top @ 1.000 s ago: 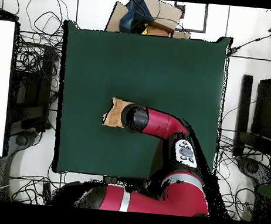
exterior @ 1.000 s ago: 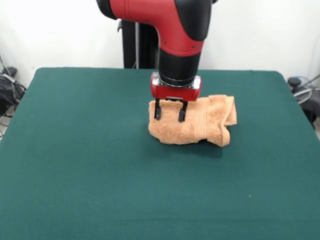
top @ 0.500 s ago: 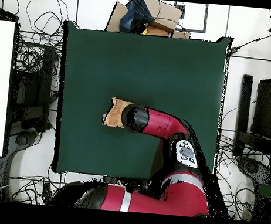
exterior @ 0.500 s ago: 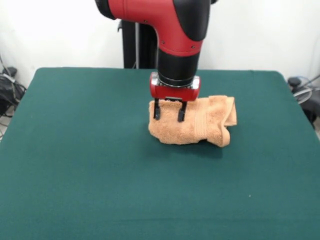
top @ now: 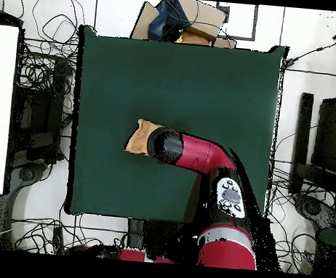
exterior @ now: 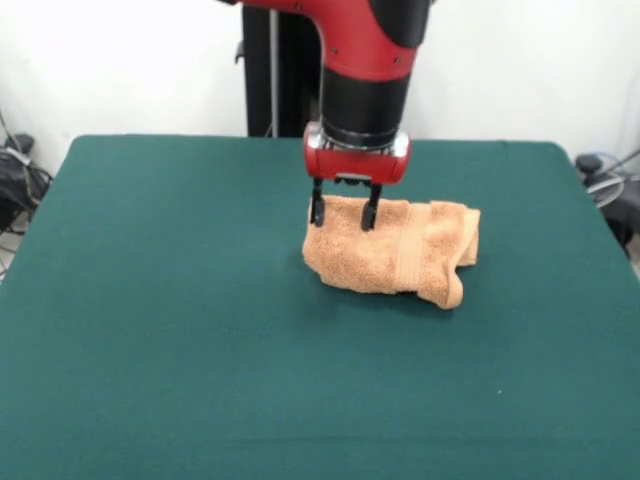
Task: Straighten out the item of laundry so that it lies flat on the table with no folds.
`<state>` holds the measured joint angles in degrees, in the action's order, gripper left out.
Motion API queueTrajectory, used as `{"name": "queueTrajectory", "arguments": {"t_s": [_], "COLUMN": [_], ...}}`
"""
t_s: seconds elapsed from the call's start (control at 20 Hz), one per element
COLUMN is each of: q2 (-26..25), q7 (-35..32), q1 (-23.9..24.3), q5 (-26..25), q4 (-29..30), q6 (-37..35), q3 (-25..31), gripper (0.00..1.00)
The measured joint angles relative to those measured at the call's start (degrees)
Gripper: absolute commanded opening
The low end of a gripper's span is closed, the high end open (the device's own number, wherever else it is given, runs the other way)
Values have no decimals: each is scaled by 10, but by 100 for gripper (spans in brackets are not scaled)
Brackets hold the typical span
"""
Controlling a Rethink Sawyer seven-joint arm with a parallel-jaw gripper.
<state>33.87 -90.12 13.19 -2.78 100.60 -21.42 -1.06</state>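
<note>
The orange-tan towel [exterior: 400,253] lies bunched and folded near the middle of the green table [exterior: 160,300], with a woven band running down it and a folded flap at its right end. My gripper [exterior: 343,222] hangs straight down over the towel's left far edge. Its two black fingers [exterior: 317,210] stand apart, with the tips above the cloth, and I see no cloth pinched between them. In the overhead view the arm's wrist [top: 167,145] covers the gripper, and only the towel's left part [top: 137,136] shows.
Cables and dark equipment [exterior: 18,175] lie beyond the table's left side, and more cables [exterior: 605,180] beyond its right. In the overhead view a cardboard box [top: 189,19] sits past the table's far edge.
The gripper has risen and moved a little to the right in the front view. The towel has shifted slightly the same way and its left end looks a bit taller.
</note>
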Motion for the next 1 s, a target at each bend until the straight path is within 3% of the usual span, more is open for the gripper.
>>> {"name": "queueTrajectory", "arguments": {"t_s": [0.4, 1.0], "q2": [40, 31], "q7": [0, 0], "q1": [-14, -5], "q5": [0, 0], "q4": [18, 19], "q6": [0, 0], "q3": [0, 1], "gripper": [100, 100]}}
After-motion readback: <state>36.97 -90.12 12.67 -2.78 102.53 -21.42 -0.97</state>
